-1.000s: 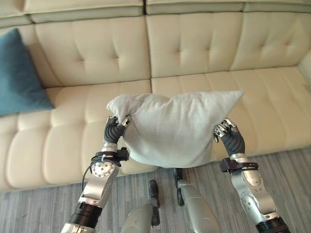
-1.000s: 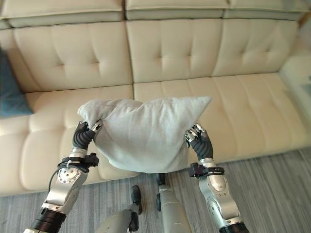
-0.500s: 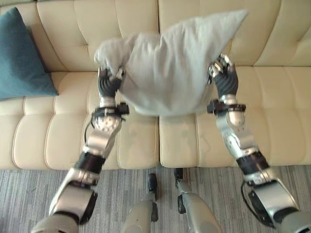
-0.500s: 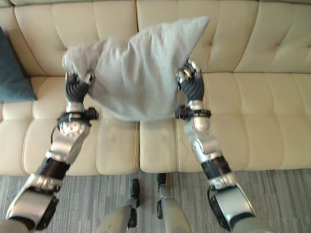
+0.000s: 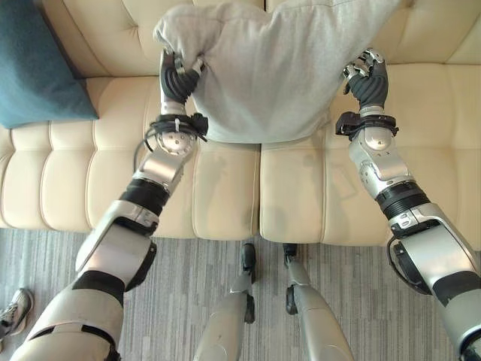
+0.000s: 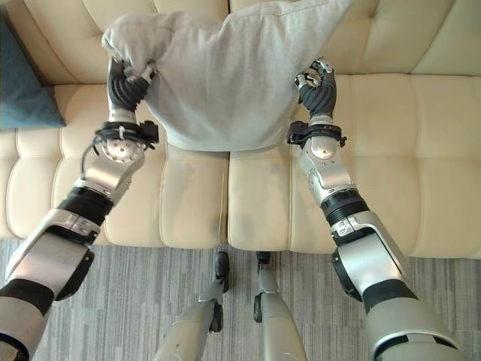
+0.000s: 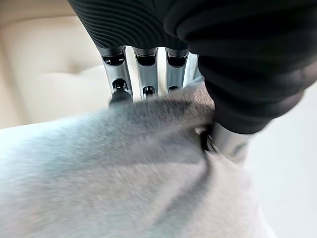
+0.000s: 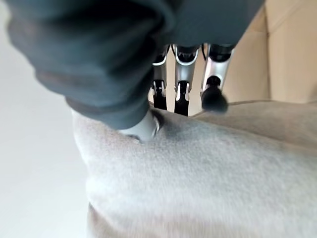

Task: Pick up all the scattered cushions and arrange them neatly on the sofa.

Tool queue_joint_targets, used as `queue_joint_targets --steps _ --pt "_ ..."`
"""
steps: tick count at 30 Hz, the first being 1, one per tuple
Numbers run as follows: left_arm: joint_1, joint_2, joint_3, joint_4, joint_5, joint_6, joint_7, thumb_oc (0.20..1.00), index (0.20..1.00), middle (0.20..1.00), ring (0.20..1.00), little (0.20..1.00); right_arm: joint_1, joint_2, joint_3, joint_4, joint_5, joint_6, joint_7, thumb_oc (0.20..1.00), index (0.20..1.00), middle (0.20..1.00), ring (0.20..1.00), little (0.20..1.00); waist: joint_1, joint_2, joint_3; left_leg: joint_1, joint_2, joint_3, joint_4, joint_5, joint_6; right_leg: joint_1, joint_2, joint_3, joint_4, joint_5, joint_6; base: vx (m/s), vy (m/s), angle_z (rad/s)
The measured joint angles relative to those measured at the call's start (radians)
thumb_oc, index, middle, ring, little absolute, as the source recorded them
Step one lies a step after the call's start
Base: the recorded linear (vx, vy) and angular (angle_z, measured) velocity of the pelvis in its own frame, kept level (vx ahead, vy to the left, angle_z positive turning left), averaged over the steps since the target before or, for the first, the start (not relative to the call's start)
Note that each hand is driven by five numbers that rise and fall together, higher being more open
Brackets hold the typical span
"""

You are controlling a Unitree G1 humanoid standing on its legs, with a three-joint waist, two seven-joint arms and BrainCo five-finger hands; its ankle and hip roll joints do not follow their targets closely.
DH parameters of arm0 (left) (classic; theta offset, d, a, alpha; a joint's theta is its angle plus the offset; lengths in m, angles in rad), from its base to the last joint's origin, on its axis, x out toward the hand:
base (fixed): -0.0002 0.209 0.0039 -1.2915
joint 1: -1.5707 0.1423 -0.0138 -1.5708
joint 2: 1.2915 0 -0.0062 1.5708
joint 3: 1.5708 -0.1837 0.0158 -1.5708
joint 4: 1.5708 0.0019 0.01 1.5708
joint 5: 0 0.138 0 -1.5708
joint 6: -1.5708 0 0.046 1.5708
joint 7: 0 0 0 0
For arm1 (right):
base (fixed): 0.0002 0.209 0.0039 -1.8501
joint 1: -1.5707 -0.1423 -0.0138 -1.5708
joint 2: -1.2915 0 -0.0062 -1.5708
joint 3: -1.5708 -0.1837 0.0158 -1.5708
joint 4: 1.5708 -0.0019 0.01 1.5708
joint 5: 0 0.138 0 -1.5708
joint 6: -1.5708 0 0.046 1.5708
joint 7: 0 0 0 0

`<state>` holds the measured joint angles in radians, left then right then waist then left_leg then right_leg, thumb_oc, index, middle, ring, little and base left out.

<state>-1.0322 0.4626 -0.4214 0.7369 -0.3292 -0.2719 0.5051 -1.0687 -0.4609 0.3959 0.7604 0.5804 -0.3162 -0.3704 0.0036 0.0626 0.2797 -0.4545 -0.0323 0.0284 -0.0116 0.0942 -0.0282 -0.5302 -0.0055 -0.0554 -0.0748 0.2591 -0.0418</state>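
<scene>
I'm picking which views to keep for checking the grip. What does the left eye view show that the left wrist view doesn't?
Left eye view alone: the right hand gripping the grey cushion's other edge, the blue cushion at the sofa's left end, a shoe on the floor. Left wrist view alone: a close look at the fingers and thumb pinching the fabric. Both: the left hand, the grey cushion and the cream sofa.

Both hands, left hand (image 5: 177, 77) and right hand (image 5: 367, 79), grip the grey cushion (image 5: 270, 71) over the sofa (image 5: 225, 188). A teal cushion (image 5: 37, 68) leans at ten o'clock.
</scene>
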Motion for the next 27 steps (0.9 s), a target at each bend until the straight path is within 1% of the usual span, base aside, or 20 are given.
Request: queue_joint_targets --steps 2,4,6,8,10,11,14,15,16,18,19,21,22,23,24,26,27 --pt "0.0 -0.004 0.003 0.017 -0.009 -0.001 0.0 1.0 1.0 1.0 1.0 1.0 -0.011 0.001 0.031 -0.001 -0.001 0.003 0.001 1.0 1.0 1.0 1.0 1.0 0.002 0.0 0.0 0.002 0.0 -0.002 -0.004 0.001 0.0 0.0 0.0 -0.001 0.0 0.0 0.0 -0.01 -0.013 0.02" --pt "0.0 0.006 0.03 0.018 -0.014 -0.002 -0.014 1.0 1.0 1.0 1.0 1.0 -0.039 -0.001 0.034 -0.003 -0.002 0.02 0.002 1.0 1.0 1.0 1.0 1.0 0.001 0.0 0.0 0.005 -0.001 -0.004 -0.019 0.01 0.004 -0.003 0.0 -0.002 0.0 0.0 0.0 0.0 -0.004 0.02" --pt "0.0 0.023 0.033 0.018 -0.017 -0.002 -0.018 1.0 1.0 1.0 1.0 1.0 -0.047 -0.006 0.036 -0.005 -0.002 0.022 0.003 1.0 1.0 1.0 1.0 1.0 0.0 -0.001 0.0 0.008 -0.001 -0.008 -0.029 0.016 0.006 -0.004 0.0 -0.002 0.0 0.0 0.0 0.01 -0.004 0.02" --pt "0.011 0.08 0.035 0.013 -0.017 -0.004 -0.038 1.0 1.0 1.0 1.0 1.0 -0.048 -0.019 0.059 -0.038 -0.001 0.037 0.016 1.0 1.0 1.0 1.0 1.0 -0.005 -0.004 0.002 0.019 -0.001 -0.006 -0.054 0.025 0.004 -0.004 0.001 0.0 -0.004 0.002 0.003 0.03 -0.016 -0.04" --pt "0.025 0.152 0.047 0.019 -0.023 -0.004 -0.047 1.0 1.0 1.0 1.0 1.0 -0.045 -0.035 0.067 -0.062 -0.001 0.043 0.036 1.0 1.0 1.0 1.0 1.0 -0.02 -0.006 0.004 0.022 0.0 -0.001 -0.061 0.029 0.002 -0.006 0.001 0.001 -0.004 0.003 0.004 0.01 -0.003 -0.06" --pt "0.035 0.192 0.074 0.023 -0.042 -0.004 -0.056 1.0 1.0 1.0 1.0 1.0 -0.04 -0.051 0.067 -0.077 -0.001 0.044 0.05 1.0 1.0 1.0 1.0 1.0 -0.025 -0.008 0.005 0.023 0.0 0.007 -0.062 0.03 0.002 -0.007 0.002 0.005 -0.004 0.004 0.005 0.0 -0.005 -0.07" --pt "0.069 0.245 0.128 0.005 -0.055 -0.005 -0.081 1.0 1.0 1.0 1.0 1.0 -0.01 -0.095 0.067 -0.125 0.001 0.051 0.081 1.0 1.0 1.0 1.0 1.0 -0.024 -0.019 0.011 0.035 0.0 0.015 -0.067 0.03 0.002 -0.003 0.004 0.019 -0.004 0.006 0.008 0.0 0.008 -0.15" --pt "0.124 0.282 0.157 -0.049 -0.066 -0.012 -0.098 1.0 1.0 1.0 1.0 1.0 0.023 -0.125 0.068 -0.177 0.0 0.062 0.102 1.0 1.0 1.0 1.0 1.0 -0.025 -0.028 0.016 0.043 0.001 0.029 -0.067 0.03 0.002 0.001 0.005 0.03 -0.004 0.007 0.009 0.0 0.004 -0.17" --pt "0.147 0.292 0.167 -0.061 -0.071 -0.014 -0.108 1.0 1.0 1.0 1.0 1.0 0.043 -0.144 0.066 -0.199 -0.001 0.067 0.111 1.0 1.0 1.0 1.0 1.0 -0.026 -0.029 0.017 0.047 0.0 0.035 -0.067 0.03 0.002 0.005 0.005 0.031 -0.004 0.007 0.009 0.0 0.009 -0.15" --pt "0.242 0.293 0.215 -0.15 -0.085 -0.023 -0.131 1.0 1.0 1.0 1.0 1.0 0.121 -0.191 0.061 -0.288 -0.011 0.077 0.137 1.0 1.0 1.0 1.0 1.0 -0.026 -0.032 0.019 0.061 0.0 0.038 -0.068 0.03 0.002 0.016 0.005 0.032 -0.004 0.007 0.009 0.02 0.027 -0.08" --pt "0.335 0.293 0.248 -0.214 -0.082 -0.017 -0.156 1.0 1.0 1.0 1.0 1.0 0.21 -0.211 0.039 -0.359 -0.033 0.091 0.164 1.0 1.0 1.0 1.0 1.0 -0.029 -0.036 0.021 0.078 0.0 0.039 -0.068 0.029 0.002 0.033 0.005 0.033 -0.004 0.005 0.011 0.02 0.033 -0.07" --pt "0.561 0.292 0.344 -0.416 -0.061 -0.025 -0.193 1.0 1.0 1.0 1.0 1.0 0.448 -0.225 -0.08 -0.564 -0.109 0.09 0.21 1.0 1.0 1.0 1.0 1.0 -0.033 -0.043 0.025 0.11 0.002 0.04 -0.068 0.026 -0.001 0.063 0.008 0.035 -0.004 -0.003 0.021 0.04 0.039 -0.06" --pt "0.688 0.29 0.367 -0.448 -0.039 -0.029 -0.211 1.0 1.0 1.0 1.0 1.0 0.589 -0.23 -0.108 -0.611 -0.152 0.086 0.229 1.0 1.0 1.0 1.0 1.0 -0.041 -0.045 0.026 0.145 0.004 0.04 -0.068 0.025 -0.001 0.1 0.009 0.045 -0.005 -0.008 0.029 0.07 0.049 -0.09" --pt "0.748 0.276 0.391 -0.443 -0.031 -0.019 -0.234 1.0 1.0 1.0 1.0 1.0 0.657 -0.231 -0.129 -0.613 -0.194 0.095 0.249 1.0 1.0 1.0 1.0 1.0 -0.04 -0.045 0.025 0.169 0.006 0.042 -0.069 0.012 0.003 0.121 0.011 0.054 -0.005 -0.026 0.051 0.1 0.052 -0.18" --pt "0.824 0.263 0.424 -0.426 0.006 -0.013 -0.258 1.0 1.0 1.0 1.0 1.0 0.743 -0.233 -0.166 -0.616 -0.256 0.105 0.268 1.0 1.0 1.0 1.0 1.0 -0.044 -0.046 0.025 0.188 0.011 0.044 -0.069 -0.01 0.005 0.135 0.017 0.056 -0.005 -0.038 0.061 0.1 0.056 -0.14" --pt "0.903 0.214 0.469 -0.419 0.046 -0.011 -0.296 1.0 1.0 1.0 1.0 1.0 0.859 -0.219 -0.232 -0.62 -0.338 0.105 0.298 1.0 1.0 1.0 1.0 1.0 -0.048 -0.046 0.024 0.205 0.01 0.056 -0.069 -0.018 0.002 0.149 0.015 0.06 -0.005 -0.042 0.061 0.09 0.067 -0.18" --pt "1.072 0.131 0.503 -0.408 0.076 0.013 -0.336 1.0 1.0 1.0 1.0 1.0 1.035 -0.216 -0.284 -0.61 -0.418 0.118 0.331 1.0 1.0 1.0 1.0 1.0 -0.05 -0.047 0.015 0.257 0.01 0.066 -0.069 -0.036 0.002 0.194 0.018 0.071 -0.005 -0.049 0.053 0.05 0.059 -0.28"
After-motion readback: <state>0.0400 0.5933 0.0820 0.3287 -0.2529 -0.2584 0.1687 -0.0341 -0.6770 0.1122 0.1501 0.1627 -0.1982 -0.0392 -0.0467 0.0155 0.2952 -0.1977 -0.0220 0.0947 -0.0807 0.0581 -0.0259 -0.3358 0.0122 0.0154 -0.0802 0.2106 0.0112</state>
